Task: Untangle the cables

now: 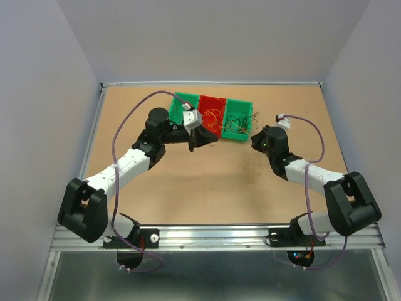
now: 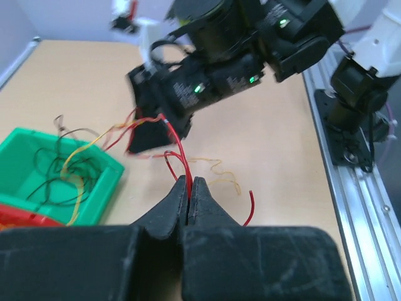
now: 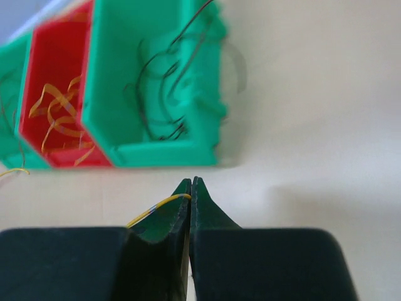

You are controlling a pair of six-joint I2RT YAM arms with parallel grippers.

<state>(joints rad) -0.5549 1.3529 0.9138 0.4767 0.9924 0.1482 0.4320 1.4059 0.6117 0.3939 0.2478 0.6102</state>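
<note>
Table [image 1: 213, 188]: matt tan board, smooth. Green bin [image 3: 163, 153], red bin [image 3: 56, 56]: smooth plastic, slight sheen. Left gripper [image 2: 190, 183], right gripper [image 3: 191, 183]: matt black plastic. Cables [image 2: 182, 157]: glossy sheath.

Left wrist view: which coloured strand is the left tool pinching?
The red strand, clamped between the shut tips of the left tool; the pale yellow strand lies loose just beyond, ungripped.
</note>
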